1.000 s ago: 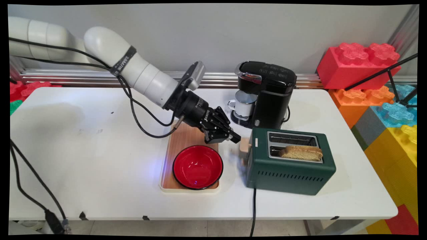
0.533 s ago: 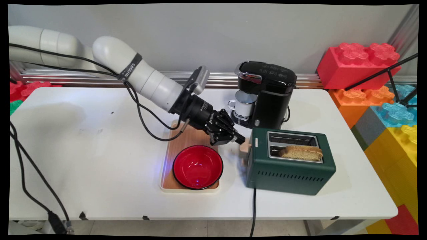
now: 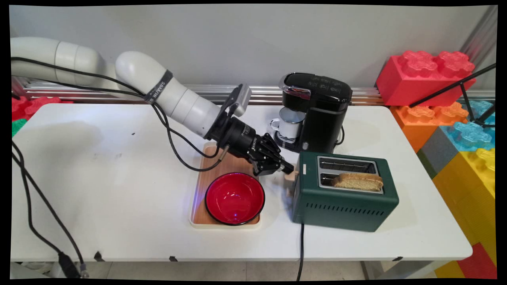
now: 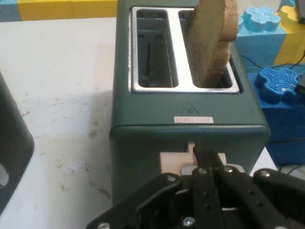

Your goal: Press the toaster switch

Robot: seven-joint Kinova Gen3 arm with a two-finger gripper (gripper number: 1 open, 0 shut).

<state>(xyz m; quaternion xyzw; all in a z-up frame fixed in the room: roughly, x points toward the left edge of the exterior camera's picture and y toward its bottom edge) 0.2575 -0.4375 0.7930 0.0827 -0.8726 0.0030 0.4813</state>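
Dark green metal, boxy and vented, the toaster [image 3: 344, 196] is sitting right of centre, where we are resting our gripper [image 3: 288, 169], jaws pressed together, on its pale wooden lever [image 3: 290, 173]. In the hand view, a bread slice [image 4: 209, 40] is standing in the right slot.

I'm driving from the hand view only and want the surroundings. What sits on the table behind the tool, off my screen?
Observer: A red bowl on a wooden tray, in the main view left of the toaster whose lever the tool is at.
Operator: And the dark shape at my left edge?
Observer: A black coffee maker, with a white mug under its spout.
Operator: Where does the toaster's cord go?
Observer: The cord runs off the near edge of the table.
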